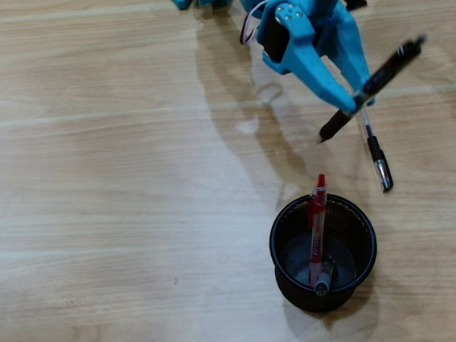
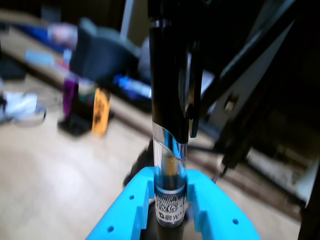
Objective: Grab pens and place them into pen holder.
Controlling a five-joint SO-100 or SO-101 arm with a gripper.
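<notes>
The step in hand looks like the carry: the blue end effector is clamped on a black pen, which in the overhead view runs diagonally from its upper right end down to a tip at lower left, and appears lifted clear of the tabletop. In the wrist view the same pen stands between the two blue fingers, its clear section with printed lettering pinched there and its black capped part rising above. The background in that view is blurred but shows a wooden tabletop with colourful items on it.

The pen holder, a round black mesh cup, sits nearer in the overhead view, below and a little left of the end effector, apart from it. Inside it a red and clear pen leans with its red top poking over the far rim, and a grey pen lies low against the near side. So two pens seem to be delivered.

A fourth, clear pen with a black cap, lies on the tabletop just right of the holder's far side, directly under the end effector.

The next move, as I judge it, calls for swinging the held pen over the cup's mouth and tipping it more upright, tip down, before letting go, since a slanted pen could catch the rim or knock the leaning red one.
</notes>
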